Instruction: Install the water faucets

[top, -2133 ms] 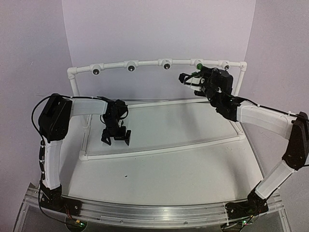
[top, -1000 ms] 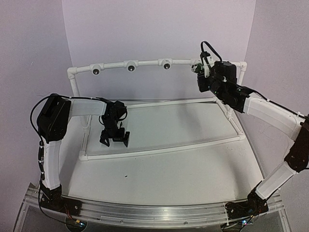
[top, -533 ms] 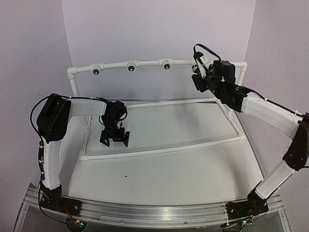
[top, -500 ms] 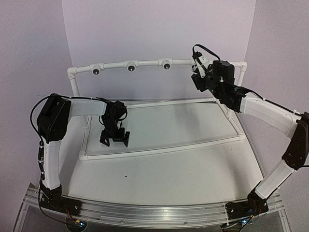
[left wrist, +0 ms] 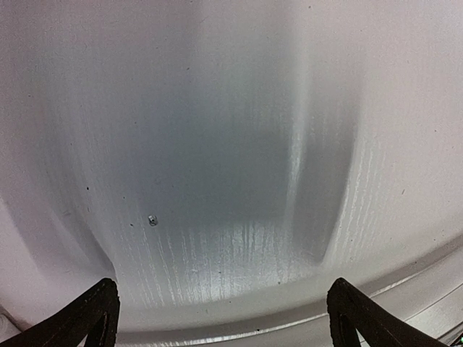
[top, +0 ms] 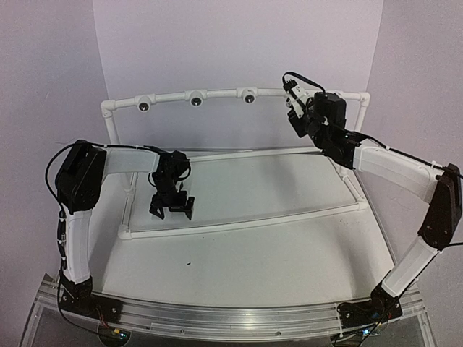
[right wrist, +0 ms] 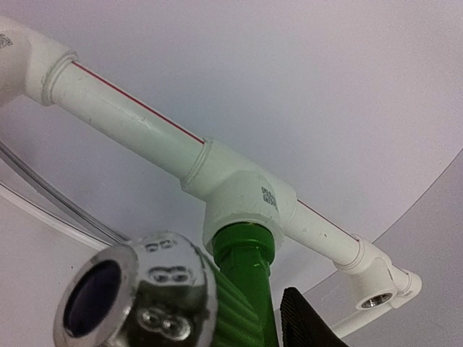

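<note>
Top external view, from the bottom edge up: the two arms rise from their bases at the near rim of the tabletop (top: 239, 282), and a white pipe frame (top: 239, 224) lies on it past the middle. Left of centre, the left hand (top: 172, 206) hangs just above the tabletop inside the frame's near rail, pointing down. Its wrist view shows both black fingertips (left wrist: 98, 314) at the lower corners of the picture, spread wide over white surface. Farther back, three white tee fittings (top: 196, 100) with dark holes sit along the frame's top rail. At the upper right, the right hand (top: 296, 112) is up at that rail. In the right wrist view the green faucet (right wrist: 246, 282) fills the lower middle. Its stem is seated in the mouth of a white tee (right wrist: 242, 191) on the rail, and its silver ribbed end (right wrist: 137, 289) is at the lower left. One black finger (right wrist: 307, 322) stands just beside the green body at the lower right; the other is out of frame, so I cannot tell whether this hand is pinching the faucet or is loose of it
</note>
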Action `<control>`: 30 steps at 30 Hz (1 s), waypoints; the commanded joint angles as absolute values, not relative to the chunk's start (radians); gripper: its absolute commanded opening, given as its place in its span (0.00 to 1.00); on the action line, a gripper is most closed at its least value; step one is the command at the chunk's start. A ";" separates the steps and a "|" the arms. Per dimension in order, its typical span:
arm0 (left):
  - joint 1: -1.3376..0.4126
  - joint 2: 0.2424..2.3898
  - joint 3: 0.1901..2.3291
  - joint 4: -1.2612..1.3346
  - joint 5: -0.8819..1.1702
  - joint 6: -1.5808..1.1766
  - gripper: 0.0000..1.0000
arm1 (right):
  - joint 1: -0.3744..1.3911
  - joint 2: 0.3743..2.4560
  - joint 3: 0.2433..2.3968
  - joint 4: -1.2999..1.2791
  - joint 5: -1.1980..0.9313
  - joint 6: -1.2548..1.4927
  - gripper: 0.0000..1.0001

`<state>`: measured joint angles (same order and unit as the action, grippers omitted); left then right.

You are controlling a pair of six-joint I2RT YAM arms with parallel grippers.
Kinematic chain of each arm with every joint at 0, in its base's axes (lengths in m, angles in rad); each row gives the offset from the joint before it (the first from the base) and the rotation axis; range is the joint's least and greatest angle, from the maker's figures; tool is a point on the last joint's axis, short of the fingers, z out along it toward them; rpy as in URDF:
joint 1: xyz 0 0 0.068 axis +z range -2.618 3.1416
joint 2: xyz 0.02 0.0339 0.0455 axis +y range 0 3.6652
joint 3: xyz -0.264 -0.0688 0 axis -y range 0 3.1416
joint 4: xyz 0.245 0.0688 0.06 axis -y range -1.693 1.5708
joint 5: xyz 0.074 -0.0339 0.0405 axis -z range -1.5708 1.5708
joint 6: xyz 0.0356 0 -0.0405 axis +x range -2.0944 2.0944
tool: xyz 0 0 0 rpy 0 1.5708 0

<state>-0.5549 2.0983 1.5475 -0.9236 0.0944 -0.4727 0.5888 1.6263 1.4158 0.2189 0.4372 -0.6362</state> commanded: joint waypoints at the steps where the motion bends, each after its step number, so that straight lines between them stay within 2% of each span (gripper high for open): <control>1: -0.550 2.047 1.542 -0.913 0.081 -0.478 1.00 | 0.586 1.593 1.440 0.268 0.422 -0.372 0.39; 9: -0.549 2.060 1.558 -0.919 0.086 -0.474 1.00 | 0.586 1.560 1.430 0.198 0.370 -0.218 0.29; 10: -0.549 2.061 1.561 -0.921 0.086 -0.473 1.00 | 0.586 1.559 1.427 0.194 0.361 -0.222 0.32; 11: -0.549 2.063 1.564 -0.922 0.085 -0.472 1.00 | 0.586 1.558 1.424 0.191 0.349 -0.234 0.38; 13: -0.549 2.065 1.568 -0.924 0.086 -0.470 1.00 | 0.586 1.554 1.416 0.189 0.334 -0.263 0.58; 14: -0.549 2.065 1.570 -0.924 0.086 -0.470 1.00 | 0.586 1.550 1.408 0.188 0.321 -0.276 0.63; 21: -0.549 2.061 1.588 -0.935 0.081 -0.463 1.00 | 0.587 1.480 1.320 0.184 0.249 -0.384 0.91; 24: -0.549 2.053 1.598 -0.940 0.077 -0.458 1.00 | 0.586 1.437 1.283 0.179 0.232 -0.420 0.98; 30: -0.549 2.002 1.611 -0.917 0.067 -0.443 1.00 | 0.586 1.336 1.251 0.123 0.186 -0.417 0.98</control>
